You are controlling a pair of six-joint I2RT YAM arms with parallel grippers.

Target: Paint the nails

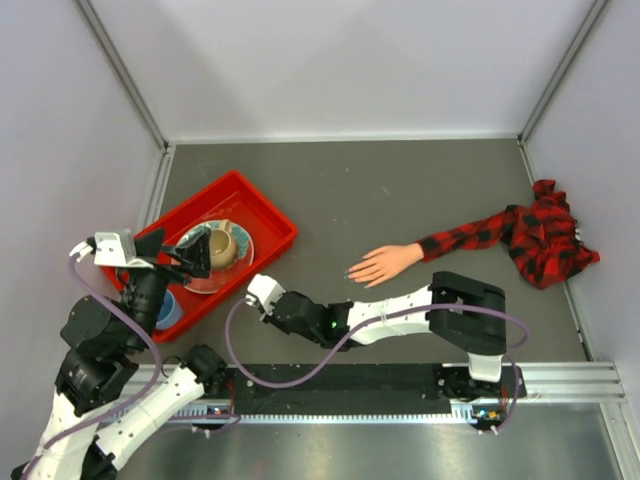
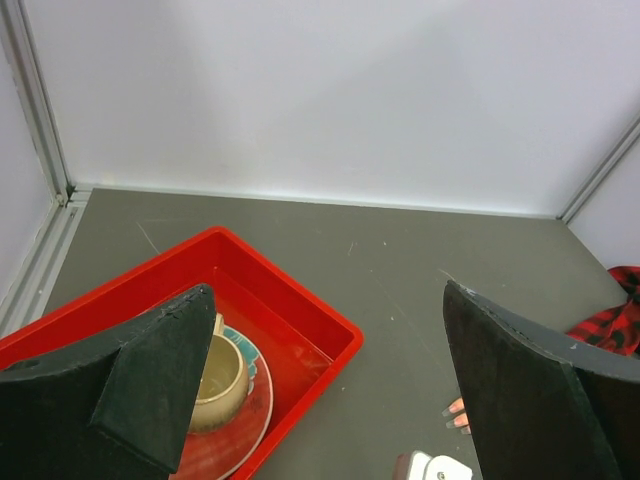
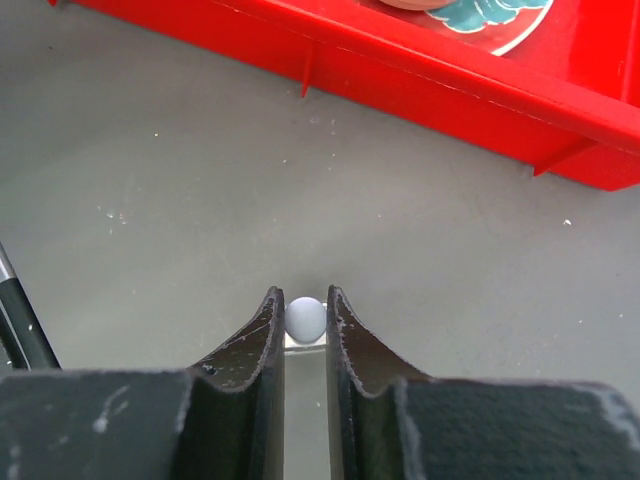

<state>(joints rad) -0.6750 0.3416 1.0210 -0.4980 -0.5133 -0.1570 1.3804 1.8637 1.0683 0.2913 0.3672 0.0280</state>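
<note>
The fake hand lies palm down on the grey table, its red-and-black plaid sleeve trailing to the right. Its nails point left; the left wrist view catches the fingertips with nails beside the right finger. My right gripper is low over the table, left of the hand and just off the red tray's corner. In the right wrist view it is shut on a small clear bottle, pinching its white cap. My left gripper hangs wide open and empty over the tray.
The red tray sits at the left and holds a plate with a beige cup and a blue cup. Its long wall runs close ahead of the right gripper. Enclosure walls and metal rails border the table.
</note>
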